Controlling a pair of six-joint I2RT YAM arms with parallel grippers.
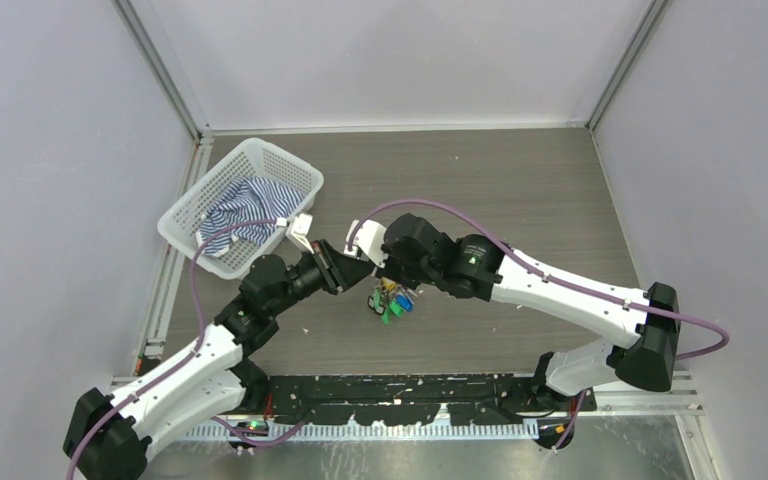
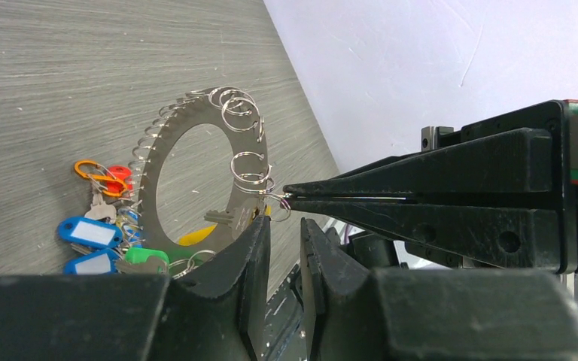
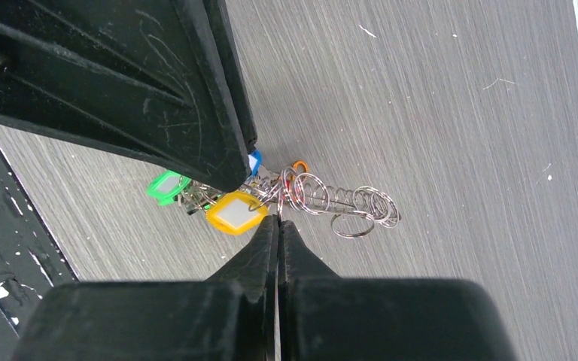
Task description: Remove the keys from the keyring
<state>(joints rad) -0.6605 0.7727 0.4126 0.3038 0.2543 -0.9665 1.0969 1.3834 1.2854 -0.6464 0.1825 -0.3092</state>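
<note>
At the far left of the desk (image 1: 520, 190) stands a white mesh basket (image 1: 202, 185) with a blue-striped cloth (image 1: 245, 205) in it. It is well apart from the spot near the middle where the two arms meet. The left gripper (image 2: 286, 226) reaches in from the left. Its fingers stand slightly spread with a narrow gap between them, and their tips are just beside the outer edge of the keyring (image 2: 192, 113). Whether they touch it cannot be told. The keyring is a flat metal band with an open centre, its rim lined with many small wire loops. The keys (image 2: 94, 233) are bunched at one side of it, with blue, green, red, orange and yellow plastic tags. From above, the keys (image 1: 390, 303) show as a small coloured cluster directly below the meeting fingertips. To the right, the right gripper (image 3: 277, 222) has its fingers pressed together, pinching one small split ring (image 2: 275, 197) on the edge of the keyring. Its own camera shows the loops (image 3: 346, 204) fanned out edge-on above the desk, with a yellow tag (image 3: 233, 213) and a green tag (image 3: 167, 186) just beside the fingertips.
</note>
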